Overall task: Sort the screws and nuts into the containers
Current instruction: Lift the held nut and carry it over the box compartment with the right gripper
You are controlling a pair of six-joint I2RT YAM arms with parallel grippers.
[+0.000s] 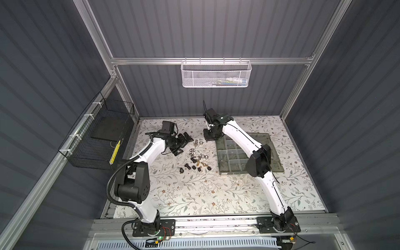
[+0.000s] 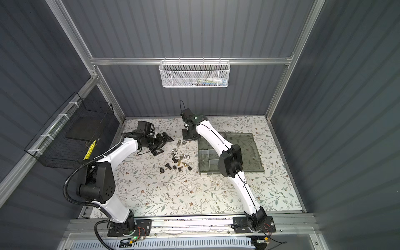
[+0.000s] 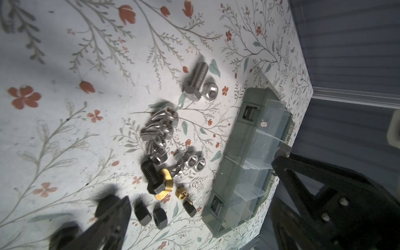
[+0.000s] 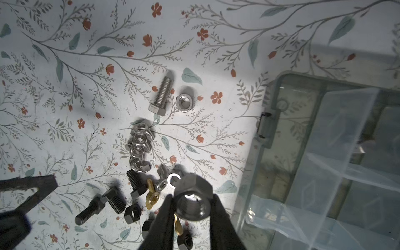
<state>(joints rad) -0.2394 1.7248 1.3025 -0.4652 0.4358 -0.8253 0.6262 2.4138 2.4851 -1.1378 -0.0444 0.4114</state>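
The screws and nuts (image 1: 195, 157) (image 2: 177, 159) lie in a loose pile on the flowered table, left of the organiser box (image 1: 225, 171) (image 2: 253, 151) that holds the containers. In the right wrist view my right gripper (image 4: 193, 201) is shut on a silver hex nut (image 4: 192, 194), held above the pile (image 4: 140, 147) beside the box's latch edge (image 4: 267, 127). A silver bolt (image 4: 161, 95) (image 3: 195, 81) and a silver nut (image 4: 184, 101) lie apart at the back. My left gripper (image 1: 184, 141) (image 3: 203, 179) stands open left of the pile (image 3: 160, 140), holding nothing.
A white mesh basket (image 1: 215, 74) hangs on the back rail. A black wire basket (image 1: 97, 138) hangs on the left wall. The right arm's elbow (image 1: 258, 161) reaches over the box and hides several compartments. The box's open lid (image 1: 273, 145) lies flat to its right.
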